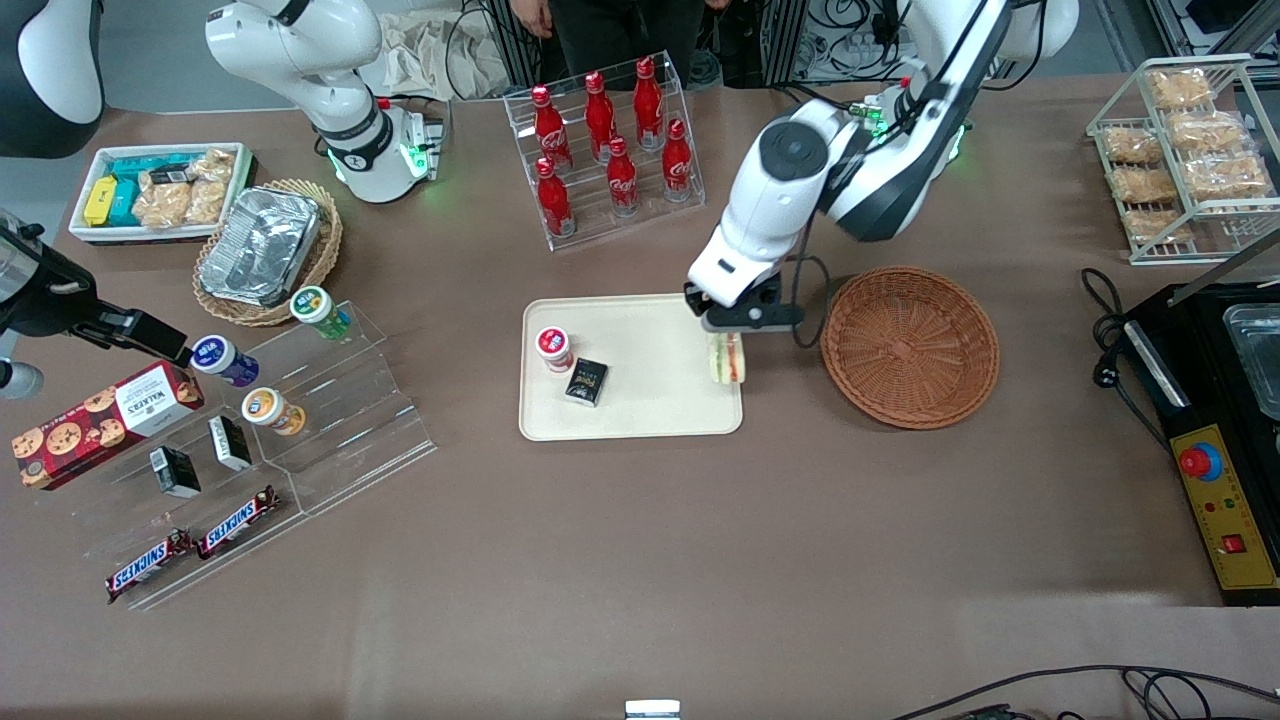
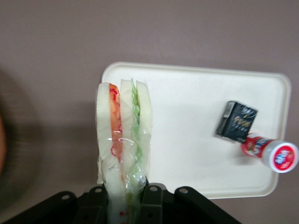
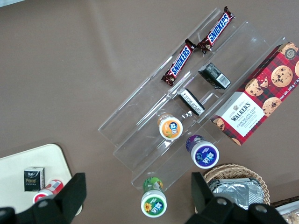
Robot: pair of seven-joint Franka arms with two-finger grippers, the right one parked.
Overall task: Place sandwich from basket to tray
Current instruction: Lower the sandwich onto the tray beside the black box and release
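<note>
A big brown table [image 1: 640,560] under bright light.
Past the clear rack of red bottles [image 1: 605,150], a person [image 1: 620,30] in dark clothes stands by the table edge, near grey floor [image 1: 160,50] and cables [image 1: 850,30].

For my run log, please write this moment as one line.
gripper: shut on sandwich | position: above tray edge nearest basket | basket: empty | release: pending
</note>
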